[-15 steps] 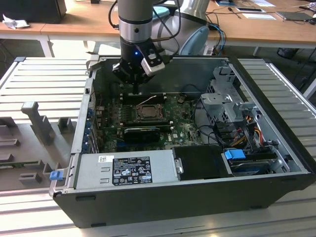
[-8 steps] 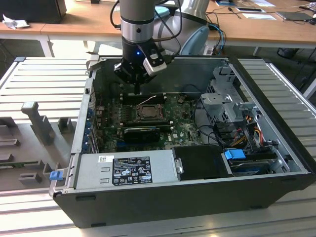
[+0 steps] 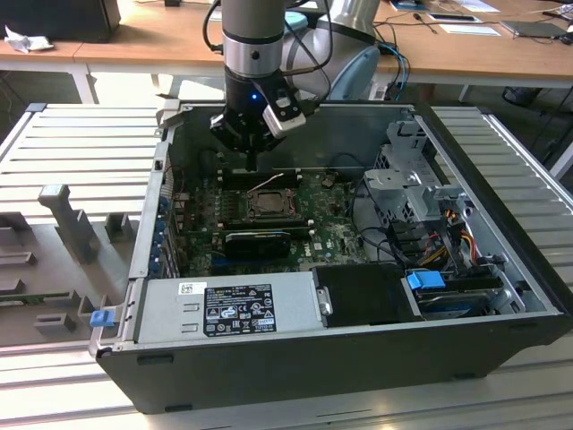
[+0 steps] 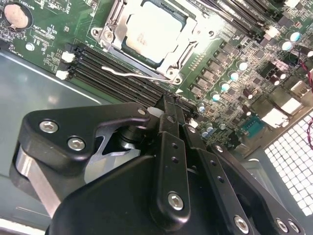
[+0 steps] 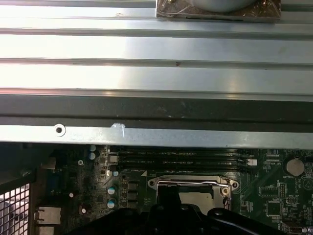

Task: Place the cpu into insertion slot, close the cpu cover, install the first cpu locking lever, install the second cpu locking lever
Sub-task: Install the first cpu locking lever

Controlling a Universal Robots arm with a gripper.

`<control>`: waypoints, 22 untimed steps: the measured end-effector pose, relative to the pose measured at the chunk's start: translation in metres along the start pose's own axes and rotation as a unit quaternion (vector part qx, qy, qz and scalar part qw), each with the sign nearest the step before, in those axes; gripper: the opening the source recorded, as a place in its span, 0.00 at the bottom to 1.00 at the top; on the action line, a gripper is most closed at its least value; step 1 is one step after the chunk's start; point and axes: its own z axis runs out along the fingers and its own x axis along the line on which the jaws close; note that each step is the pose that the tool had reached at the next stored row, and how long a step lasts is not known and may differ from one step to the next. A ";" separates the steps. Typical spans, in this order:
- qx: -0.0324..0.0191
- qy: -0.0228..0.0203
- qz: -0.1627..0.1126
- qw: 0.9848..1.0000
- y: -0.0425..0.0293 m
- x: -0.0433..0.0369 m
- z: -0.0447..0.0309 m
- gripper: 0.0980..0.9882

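The cpu (image 4: 149,27) lies in the insertion slot (image 3: 269,204), pale silvery top up, on the green board inside the open computer case. The cpu cover (image 4: 188,46) lies flat around it as a metal frame. A thin wire lever (image 4: 129,73) runs along the socket's edge beside the memory slots; in the exterior view it shows as a pale rod (image 3: 269,182) slanting slightly. My gripper (image 4: 168,104) is shut with nothing in it, its tips just off the socket's corner over the memory slots. It hangs above the board behind the socket (image 3: 252,166). The socket frame (image 5: 190,185) is visible past the fingers (image 5: 168,196).
Black memory slots (image 4: 112,68) run next to the socket. A long black ribbed block (image 3: 258,240) lies in front of it. The grey power supply (image 3: 233,309), a drive cage (image 3: 407,179), cables (image 3: 448,224) and the case walls (image 3: 148,233) ring the board.
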 end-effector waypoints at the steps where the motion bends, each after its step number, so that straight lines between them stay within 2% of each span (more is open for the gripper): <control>1: 0.000 0.000 0.000 1.000 0.0000 -0.0006 0.0000 0.01; 22: 0.000 0.000 0.000 1.000 -0.0002 -0.0141 0.0003 0.01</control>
